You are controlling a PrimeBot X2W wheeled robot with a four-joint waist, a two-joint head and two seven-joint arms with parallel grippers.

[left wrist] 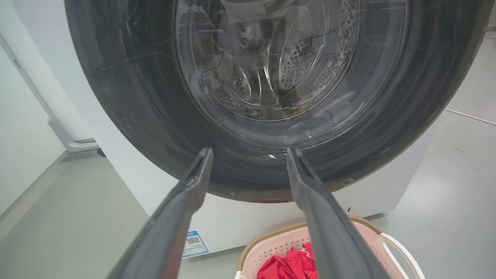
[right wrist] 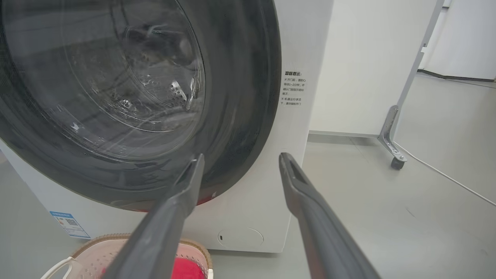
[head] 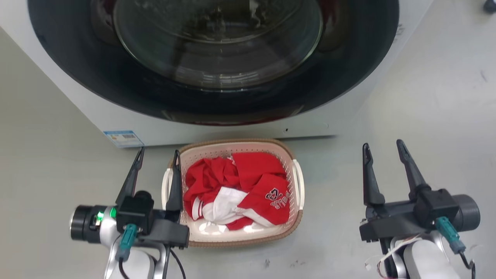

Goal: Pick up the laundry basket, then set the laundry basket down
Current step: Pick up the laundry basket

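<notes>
At the left side of the laundry basket (head: 236,142), the left gripper (head: 159,151) hangs with fingers apart, one finger crossing the white left handle (head: 166,186) in the head view. The right gripper (head: 383,144), likewise spread, stands well apart from the right handle (head: 299,182). A one-sided lift would likely tip the basket, spilling the red-and-white clothes (head: 252,174), or knock it against the washing machine (head: 240,131). The basket sits on the floor (head: 58,155) just before the machine: cream, perforated, brown-rimmed.
</notes>
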